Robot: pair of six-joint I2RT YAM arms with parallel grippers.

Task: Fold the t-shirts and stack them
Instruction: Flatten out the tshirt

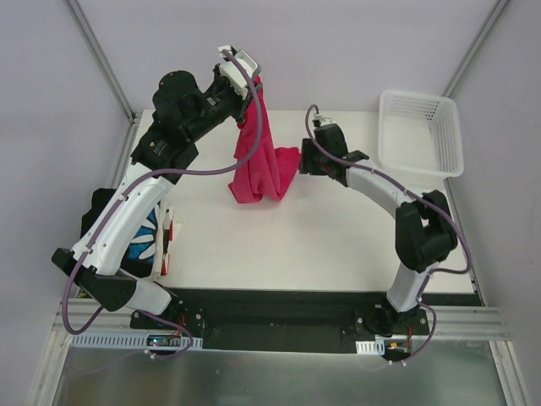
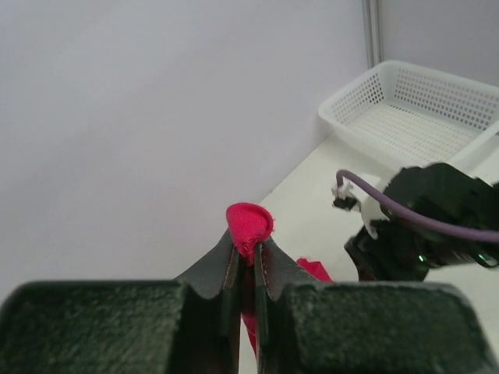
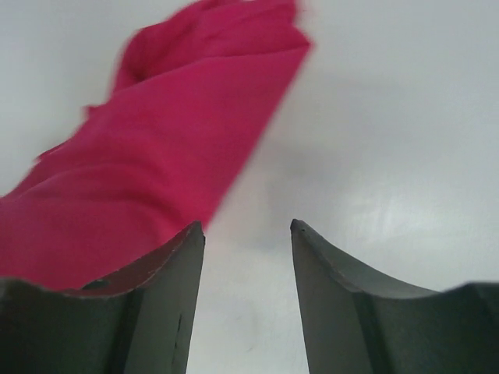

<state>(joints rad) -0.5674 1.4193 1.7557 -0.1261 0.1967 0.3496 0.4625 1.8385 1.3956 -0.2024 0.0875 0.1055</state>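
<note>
Overhead and wrist views of a two-arm folding station. The white desk (image 1: 321, 245) carries everything, with an empty white lattice basket (image 1: 418, 96) at its far right corner. The left arm (image 1: 127, 211) reaches up and toward the far side, and the right arm (image 1: 380, 190) bends inward toward the middle of the desk. The crimson t-shirt (image 1: 258, 161) hangs between them. Its long axis runs nearly upright from a pinched fold at the top down to a bunched lower end that rests on the desk near the far centre. A pile of other t-shirts (image 1: 152, 241), black with blue-and-white print and showing red and white edges, lies at the left edge under the left arm, well apart from the hanging one. The left jaws are clenched on the top fold, and a small loop of crimson cloth (image 2: 249, 222) pokes out above the pads. The right jaws are released, with only bare desk in the gap between them. The cloth (image 3: 156, 156) lies ahead and to the left of that gap, close beside the left-hand finger but not inside it. The right arm is much nearer the free lower end, so taking a second hold there probably needs a short shift leftward toward the bunch.
</note>
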